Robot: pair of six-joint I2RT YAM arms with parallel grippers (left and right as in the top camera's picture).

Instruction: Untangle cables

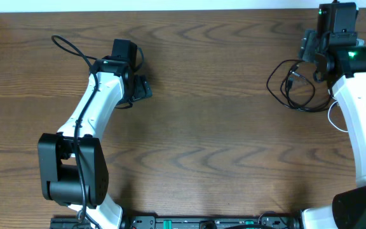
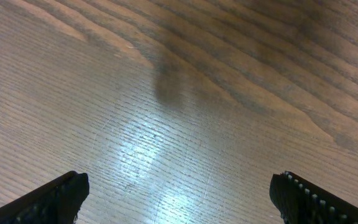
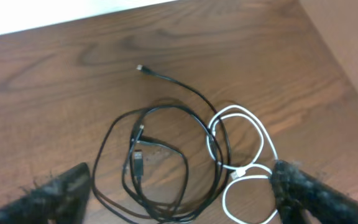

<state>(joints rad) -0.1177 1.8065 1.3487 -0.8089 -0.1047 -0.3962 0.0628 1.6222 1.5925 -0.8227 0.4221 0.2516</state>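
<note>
Two cables not yet separated; both pincers released.

Both cords lie together at the far right of the table (image 3: 55, 81), beneath the right pincer (image 3: 185, 193), whose jaws stand wide apart and hold nothing. The black cable (image 3: 137, 163) forms several stacked loops, with one plug end trailing outward. The white cable (image 3: 211, 144) coils in two loops and crosses the black loops on one side, so the pair reads as interlaced. The left pincer (image 2: 179, 199) is likewise spread and empty over bare wood, well apart from the cords. Judged remaining: draw one cord clear and lay each out separately.
</note>
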